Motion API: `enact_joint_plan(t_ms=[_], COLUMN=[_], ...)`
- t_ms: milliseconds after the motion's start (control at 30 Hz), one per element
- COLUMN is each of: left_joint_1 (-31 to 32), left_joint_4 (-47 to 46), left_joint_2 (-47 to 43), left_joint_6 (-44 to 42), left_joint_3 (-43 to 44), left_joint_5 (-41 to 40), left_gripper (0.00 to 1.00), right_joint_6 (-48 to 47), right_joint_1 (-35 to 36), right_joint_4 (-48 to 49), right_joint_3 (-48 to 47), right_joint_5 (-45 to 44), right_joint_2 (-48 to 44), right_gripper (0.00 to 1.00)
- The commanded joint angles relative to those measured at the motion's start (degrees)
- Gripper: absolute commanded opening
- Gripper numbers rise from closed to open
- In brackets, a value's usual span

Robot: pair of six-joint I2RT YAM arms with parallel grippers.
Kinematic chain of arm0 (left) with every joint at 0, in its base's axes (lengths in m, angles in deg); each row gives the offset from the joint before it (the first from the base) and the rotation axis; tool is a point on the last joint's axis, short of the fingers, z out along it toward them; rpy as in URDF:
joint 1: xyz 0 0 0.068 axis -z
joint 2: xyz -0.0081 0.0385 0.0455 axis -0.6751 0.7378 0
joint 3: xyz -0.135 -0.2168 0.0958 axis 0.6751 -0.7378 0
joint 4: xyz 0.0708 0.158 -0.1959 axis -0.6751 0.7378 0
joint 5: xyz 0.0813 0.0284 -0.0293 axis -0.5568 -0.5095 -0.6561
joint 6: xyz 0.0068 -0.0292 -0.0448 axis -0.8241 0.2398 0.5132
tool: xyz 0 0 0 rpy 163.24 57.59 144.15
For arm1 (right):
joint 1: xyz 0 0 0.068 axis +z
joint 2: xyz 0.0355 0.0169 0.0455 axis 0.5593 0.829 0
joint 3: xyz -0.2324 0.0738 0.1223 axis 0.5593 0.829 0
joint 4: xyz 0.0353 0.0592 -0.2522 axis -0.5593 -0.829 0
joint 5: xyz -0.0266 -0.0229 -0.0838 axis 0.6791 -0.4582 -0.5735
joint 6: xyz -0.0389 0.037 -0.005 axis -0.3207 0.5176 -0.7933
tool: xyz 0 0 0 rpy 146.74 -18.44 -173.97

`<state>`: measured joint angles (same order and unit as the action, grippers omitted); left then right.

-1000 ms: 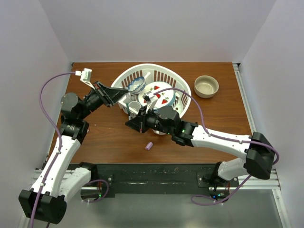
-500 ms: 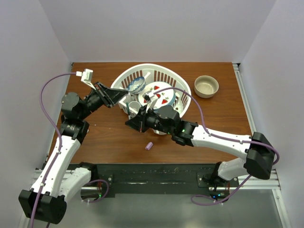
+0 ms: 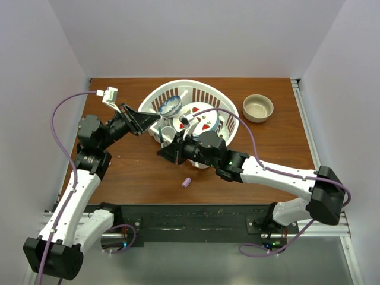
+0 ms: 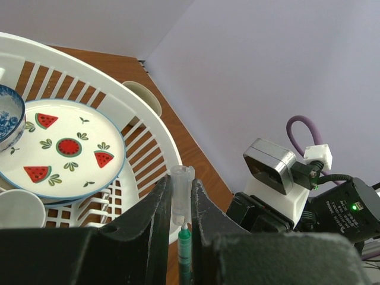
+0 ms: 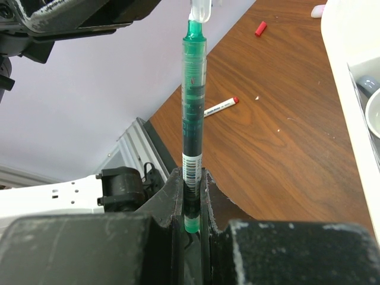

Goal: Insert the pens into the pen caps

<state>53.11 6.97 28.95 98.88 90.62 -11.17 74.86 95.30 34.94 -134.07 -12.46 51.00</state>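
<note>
My left gripper point(image 4: 180, 185) is shut on a clear plastic pen cap point(image 4: 180, 202), held above the basket's near-left edge point(image 3: 155, 121). My right gripper point(image 5: 191, 178) is shut on the lower end of a dark green pen point(image 5: 193, 89) and holds it upright just below point(image 3: 164, 151). The pen's tip point(image 4: 185, 237) meets the mouth of the cap point(image 5: 200, 8). A lilac pen cap point(image 3: 186, 182) lies on the table in front. A white pen with a red tip point(image 5: 221, 107) and a red cap point(image 5: 260, 28) lie on the wood at the left.
A white ribbed basket point(image 3: 222, 105) holds a watermelon plate point(image 4: 59, 148), a blue patterned bowl point(image 3: 170, 105) and a white cup point(image 3: 168, 132). A tan bowl point(image 3: 258, 108) stands at the right of the basket.
My left gripper has shifted slightly down toward the right gripper, bringing the cap onto the pen tip. The right arm has barely moved.
</note>
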Motion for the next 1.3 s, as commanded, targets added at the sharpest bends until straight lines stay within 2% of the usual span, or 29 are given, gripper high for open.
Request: enact_joint_plan(t_ms=[0,300,600,867,1067,1267], left_joint_1=[0.24,0.24,0.24,0.94,1.74,1.91], left_joint_4=[-0.39,-0.22,0.39,-1.44,3.55,4.53], left_joint_2=[-0.84,-3.04,-4.62,-6.12,-5.24,-4.89], left_joint_6=[-1.51,-1.25,0.16,1.91,-0.71,-0.64], left_joint_3=[0.81,-3.31,-7.62,-11.14,-11.14,-12.72], left_joint_5=[0.75,1.81,3.74,2.24,1.02,1.72], left_gripper=[0.0,0.0,0.0,0.0,0.0,0.0], right_joint_6=[-1.16,-1.86,-6.43,-7.84,-12.84,-15.75], right_joint_1=[0.14,0.14,-0.39,-0.65,-1.27,-3.11], right_joint_4=[0.88,-0.17,-4.13,-4.66,-6.59,-9.14], right_joint_3=[-2.91,-5.72,-12.74,-17.4,-23.73,-32.25], right_joint_5=[-1.91,-5.07,-9.73,-9.21,-11.75,-12.46], right_joint_2=[-1.79,-1.97,-1.18,0.49,2.25,6.38], right_gripper=[0.0,0.0,0.0,0.0,0.0,0.0])
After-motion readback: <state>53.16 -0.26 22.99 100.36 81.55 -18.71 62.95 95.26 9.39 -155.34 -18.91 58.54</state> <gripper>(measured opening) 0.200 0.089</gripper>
